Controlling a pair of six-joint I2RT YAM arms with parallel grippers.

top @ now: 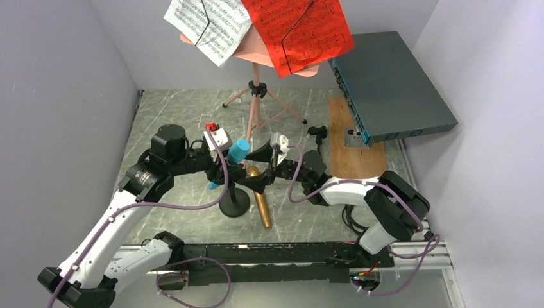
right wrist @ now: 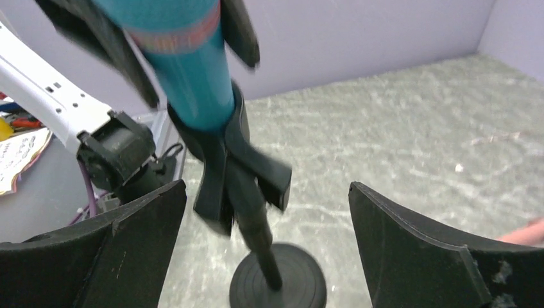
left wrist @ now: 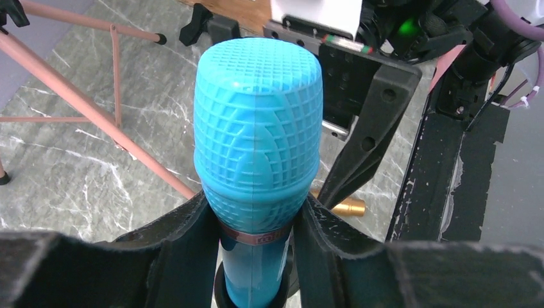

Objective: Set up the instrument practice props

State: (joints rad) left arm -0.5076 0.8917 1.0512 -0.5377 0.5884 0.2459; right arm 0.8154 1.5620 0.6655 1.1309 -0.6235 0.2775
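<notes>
Desk [top: 256, 48] stands beyond the pole [top: 234, 202], with white page [top: 205, 22] and red page [top: 298, 32] on it — that part looks done. Left gripper [left wrist: 256, 218] is opening around the blue mic [left wrist: 256, 128], held upright with its handle apparently in the pole's clip; release is under way. Right gripper [right wrist: 267, 186] is spread wide and empty, facing the pole. Gold mic [top: 260, 199] lies flat beside the pole's base — not yet mounted.

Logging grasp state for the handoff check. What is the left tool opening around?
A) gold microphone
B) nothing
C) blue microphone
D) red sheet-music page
C: in the left wrist view the left tool is opening around the blue microphone just below its head, while the gold microphone lies ungripped on the table.
</notes>
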